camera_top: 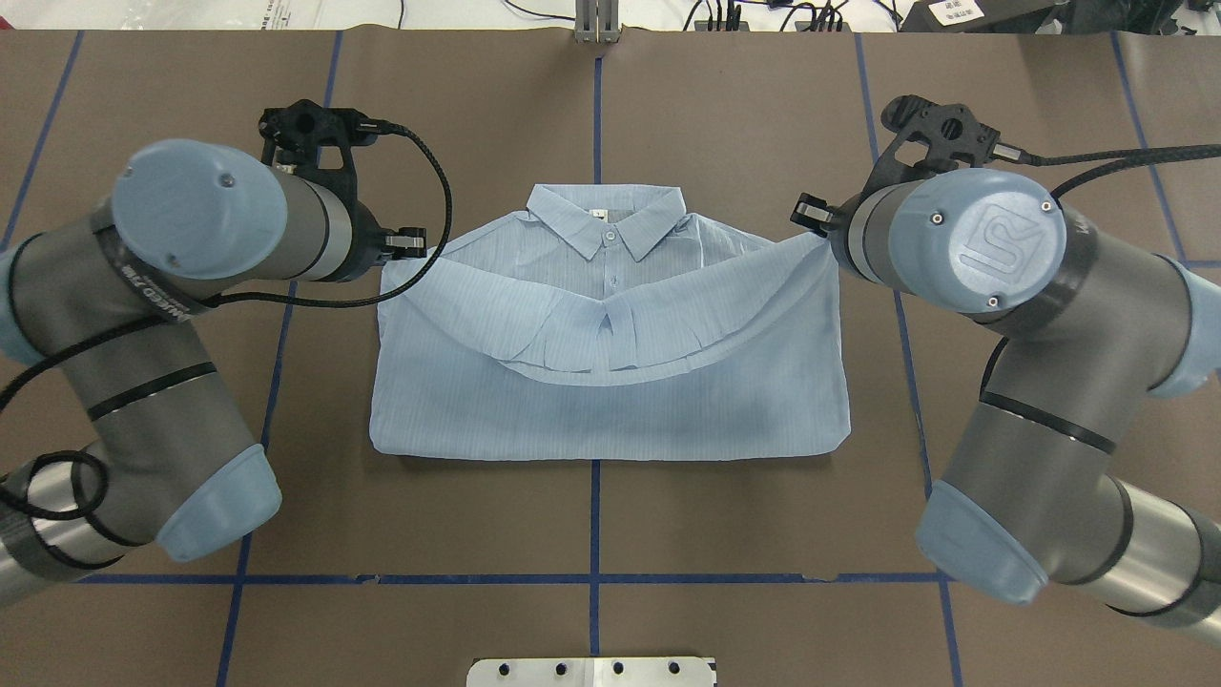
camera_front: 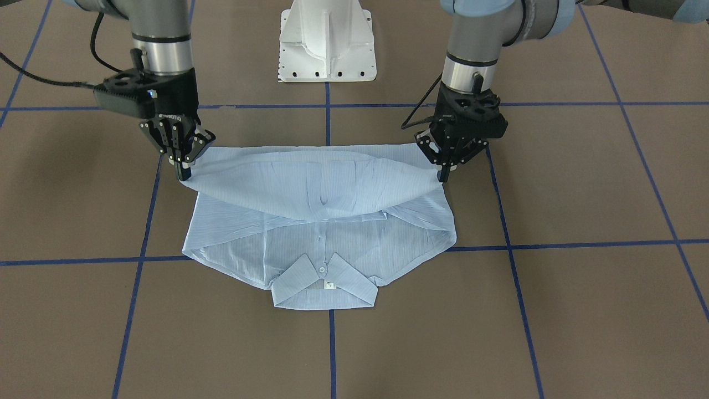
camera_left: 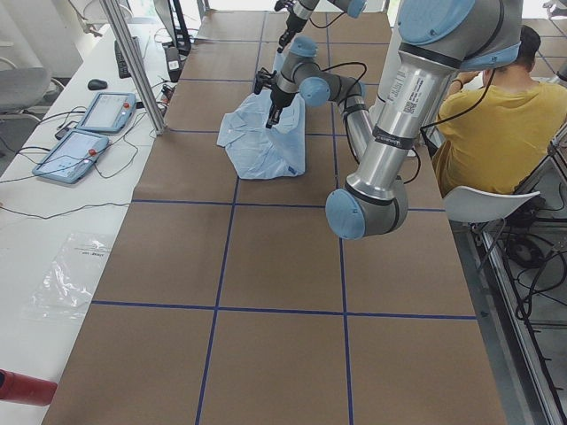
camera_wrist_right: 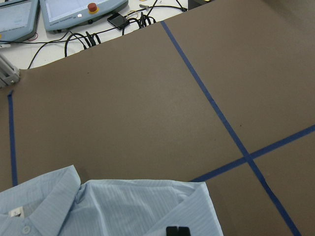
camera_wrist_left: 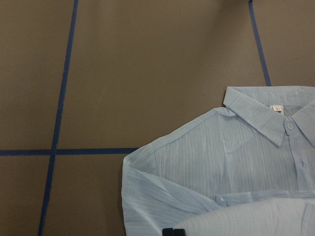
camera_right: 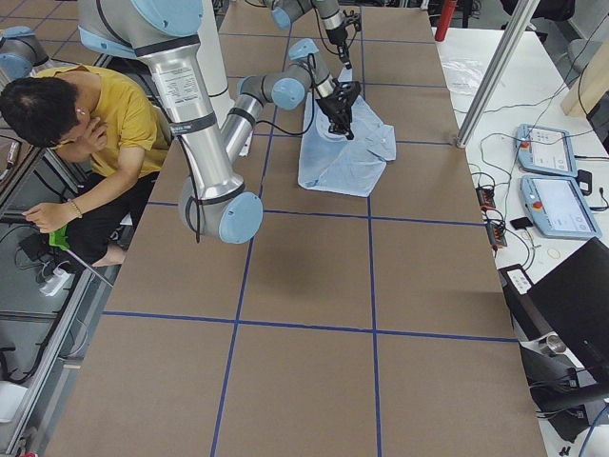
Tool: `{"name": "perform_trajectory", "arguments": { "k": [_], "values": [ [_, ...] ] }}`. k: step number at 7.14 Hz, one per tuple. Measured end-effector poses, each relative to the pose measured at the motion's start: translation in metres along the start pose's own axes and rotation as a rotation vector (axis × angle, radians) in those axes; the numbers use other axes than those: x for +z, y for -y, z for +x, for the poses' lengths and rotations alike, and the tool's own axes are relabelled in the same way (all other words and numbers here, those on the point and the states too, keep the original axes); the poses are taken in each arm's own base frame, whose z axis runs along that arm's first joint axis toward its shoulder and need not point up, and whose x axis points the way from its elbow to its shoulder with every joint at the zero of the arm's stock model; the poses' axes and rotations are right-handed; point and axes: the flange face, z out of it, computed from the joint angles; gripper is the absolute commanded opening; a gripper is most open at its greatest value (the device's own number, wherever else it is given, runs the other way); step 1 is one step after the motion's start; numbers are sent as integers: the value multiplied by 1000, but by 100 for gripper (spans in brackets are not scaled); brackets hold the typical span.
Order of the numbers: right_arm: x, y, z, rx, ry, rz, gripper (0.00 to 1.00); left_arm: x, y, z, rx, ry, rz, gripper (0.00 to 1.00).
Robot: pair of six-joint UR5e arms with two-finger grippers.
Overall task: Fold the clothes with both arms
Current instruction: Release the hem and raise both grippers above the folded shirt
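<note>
At the middle of the brown table (camera_front: 581, 194), just beyond the white pedestal base (camera_front: 327, 41), the light-blue shirt (camera_front: 321, 221) was laid buttoned-side up. Its collar (camera_front: 324, 288) was pointed to the far edge, away from the robot. The sleeves were tucked out of sight, so that a rough rectangle was formed across a blue tape line (camera_front: 581, 244).

The hem end of the shirt was held raised off the table and doubled over the body. It was stretched between the two grippers and sagged in a shallow arc at the middle, short of the collar.

The left gripper (camera_front: 443, 174) was seen pinched tight on the left corner of the raised edge. The right gripper (camera_front: 184, 172) was clenched in the same way on the right corner. Both sets of fingers were pointed downward, high above the cloth lying beneath.

The left arm (camera_top: 191, 229) and the right arm (camera_top: 983, 239) were bent inward from either side of the shirt, with black cables looped from the wrists.

In the side views a seated person in a yellow top (camera_left: 492, 124) was seen near the robot's base. Two teach pendants (camera_left: 84, 133) were laid on the white bench beyond the far edge of the table.
</note>
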Motion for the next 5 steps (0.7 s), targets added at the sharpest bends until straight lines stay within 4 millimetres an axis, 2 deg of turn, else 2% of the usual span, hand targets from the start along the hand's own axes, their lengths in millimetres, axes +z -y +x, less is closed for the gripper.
{"name": "perform_trajectory", "arguments": {
  "k": [2,3,5],
  "values": [
    [61,13,7,-12,-21,25,0,64,8,-6,0,12,50,0],
    [87,15,12,-17,-31,31,0,80,11,-11,0,20,67,0],
    [134,8,20,-26,-47,30,0,96,12,-19,0,40,79,0]
  ]
}}
